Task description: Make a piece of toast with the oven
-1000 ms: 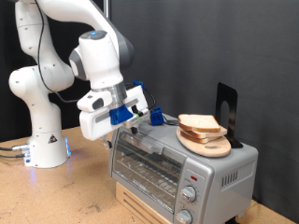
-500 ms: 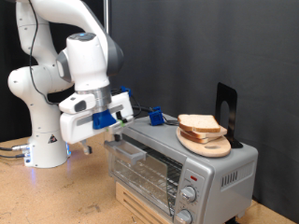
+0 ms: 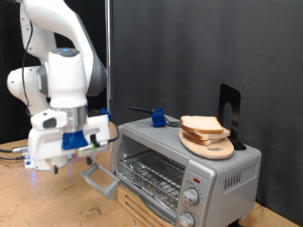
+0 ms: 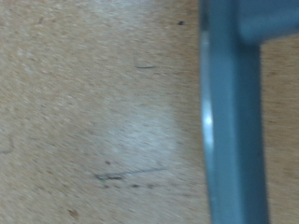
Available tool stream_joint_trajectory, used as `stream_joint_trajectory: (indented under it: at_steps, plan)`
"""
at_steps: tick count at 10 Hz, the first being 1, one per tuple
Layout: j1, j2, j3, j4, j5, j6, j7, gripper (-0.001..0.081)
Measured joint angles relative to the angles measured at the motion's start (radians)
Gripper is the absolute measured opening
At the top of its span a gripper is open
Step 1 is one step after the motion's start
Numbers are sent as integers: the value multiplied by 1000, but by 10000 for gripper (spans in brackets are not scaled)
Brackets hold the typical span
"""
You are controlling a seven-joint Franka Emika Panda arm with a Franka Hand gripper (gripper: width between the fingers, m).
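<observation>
One boxy silver oven (image 3: 180, 165) is seen on the wooden bench (image 3: 47, 203), its door (image 3: 102, 177) lowered. Two pale bread slices are stacked on a round wooden board (image 3: 210, 146) atop it, the piece of toast (image 3: 203, 125) uppermost. The end effector (image 3: 83, 156) is held low beside the door handle (image 4: 229, 121); its jaws are fully open.

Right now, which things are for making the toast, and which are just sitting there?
For the toast:
- oven, its door pulled down open
- bread slices on top of it
- gripper, low by the open door

Just sitting there:
- round wooden board under the bread
- blue clip on the oven top
- black stand behind the bread
- wooden table
</observation>
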Motion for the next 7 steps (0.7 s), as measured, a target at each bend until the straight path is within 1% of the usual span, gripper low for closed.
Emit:
stream_joint_trajectory:
  at_steps: [2, 3, 5, 7]
  plan:
    - [-25, 81, -16, -2, -8, 77, 6, 808]
    - [-30, 128, -23, 0, -2, 121, 8, 808]
    - [-35, 220, -20, 21, 53, 201, 5, 808]
    - [-40, 290, -12, 57, 113, 228, -22, 808]
